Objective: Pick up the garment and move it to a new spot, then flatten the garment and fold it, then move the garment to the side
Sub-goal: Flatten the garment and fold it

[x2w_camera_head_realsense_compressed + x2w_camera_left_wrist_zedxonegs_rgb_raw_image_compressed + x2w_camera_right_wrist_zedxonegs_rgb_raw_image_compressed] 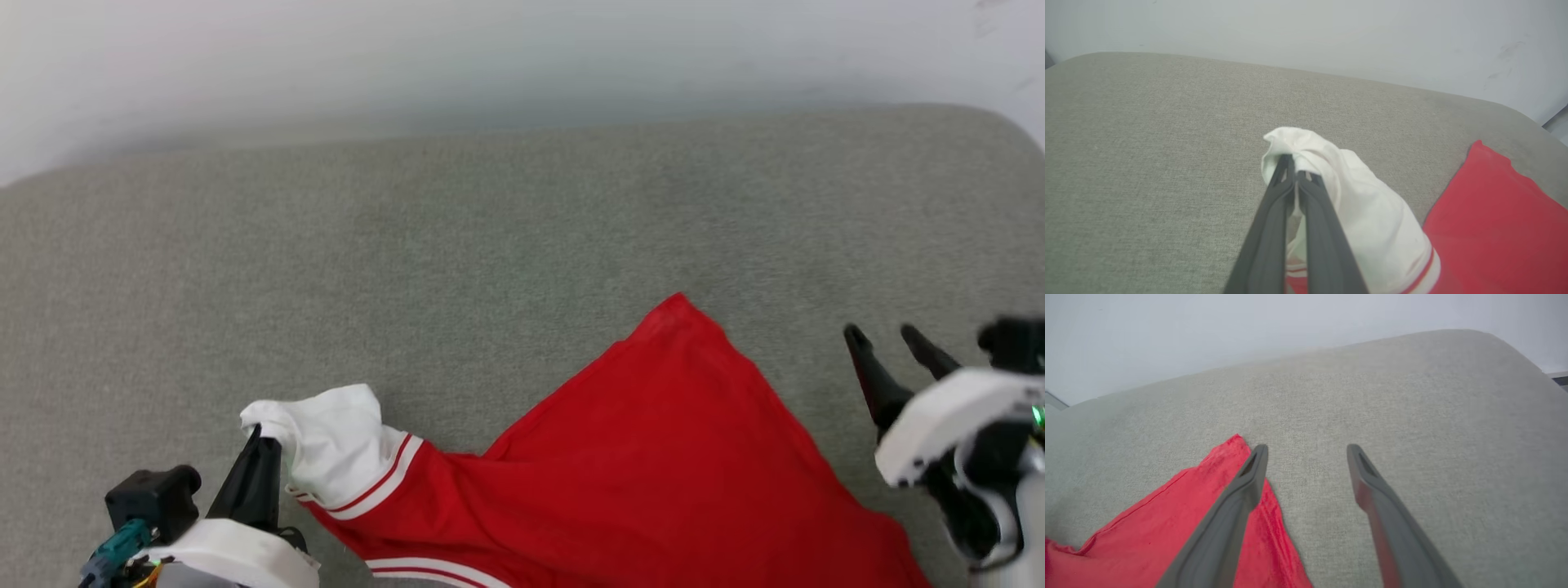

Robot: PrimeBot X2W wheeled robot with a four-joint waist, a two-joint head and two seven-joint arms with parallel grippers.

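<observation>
Nearest edge, head view: left tool is clamped shut on the bunched white sleeve, and the left wrist view confirms the cloth is pinched right at the tips. The garment lies on the grey fabric-covered bench. Its red body spreads from the sleeve toward the right and runs off the bottom of the frame. Striped trim sits where the sleeve meets the red. No lettering is visible from here.

Right tool has its jaws spread wide and holds nothing. It sits just beside the garment's right edge. In the right wrist view one finger overlaps the red hem; I can't tell whether it touches.

Further out, the red corner points away from the robot and lies flat. Past it are bare bench and a pale wall.

Handling, as a judgement:
- The cloth looks thin, light and limp, with no stiffness, so it will sag and bunch from any single hold.
- It is probably a bit slick, so a shallow pinch may slip.
- Best holds are likely the hems, the trim seams and the corners, where the fabric is doubled.
- The far red corner or the right hem looks the easiest spot for the free tool.
- Watch for grabbing two layers at once.
</observation>
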